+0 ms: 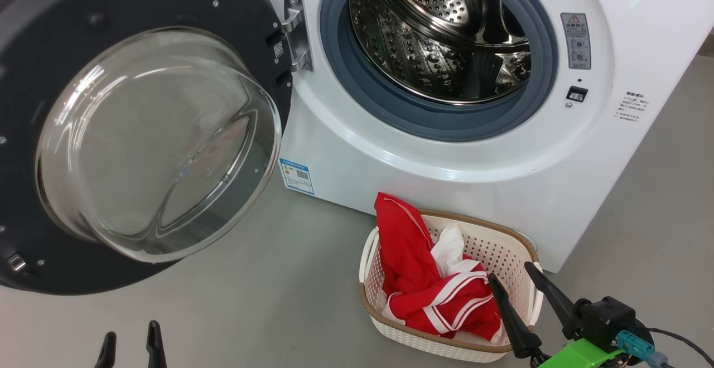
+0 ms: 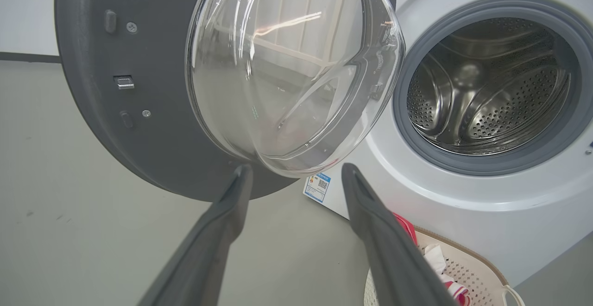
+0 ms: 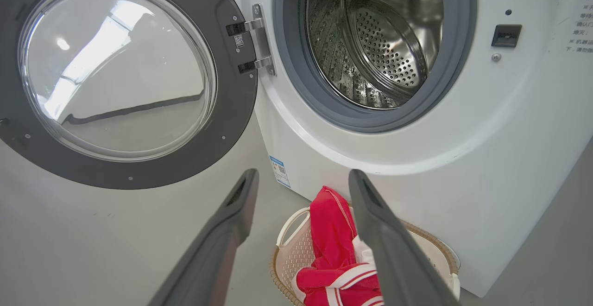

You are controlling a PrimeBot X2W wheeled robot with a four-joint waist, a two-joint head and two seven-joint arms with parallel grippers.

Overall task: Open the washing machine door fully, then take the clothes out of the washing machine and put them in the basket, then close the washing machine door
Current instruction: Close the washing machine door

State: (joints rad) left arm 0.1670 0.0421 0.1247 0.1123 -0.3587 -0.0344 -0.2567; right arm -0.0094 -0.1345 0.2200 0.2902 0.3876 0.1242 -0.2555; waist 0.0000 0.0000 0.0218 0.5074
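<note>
The washing machine (image 1: 446,156) stands ahead with its steel drum (image 1: 446,33) showing no cloth inside. Its door (image 1: 139,134) is swung wide to the left, glass bowl facing me. The red and white clothes (image 1: 435,284) lie in the basket (image 1: 502,245) on the floor in front of the washer. My right gripper (image 1: 510,273) hangs open just right of the basket, holding nothing. At the bottom left my left gripper (image 1: 131,340) is open and empty. The left wrist view looks between open fingers (image 2: 241,185) at the door (image 2: 139,111); the right wrist view shows the clothes (image 3: 333,250) between its fingers (image 3: 366,204).
Grey floor (image 1: 251,301) spreads around the basket and under the door. A blue label (image 1: 296,175) sits on the washer's lower front, warning stickers (image 1: 575,40) at its right. The open door reaches far out over the floor on the left.
</note>
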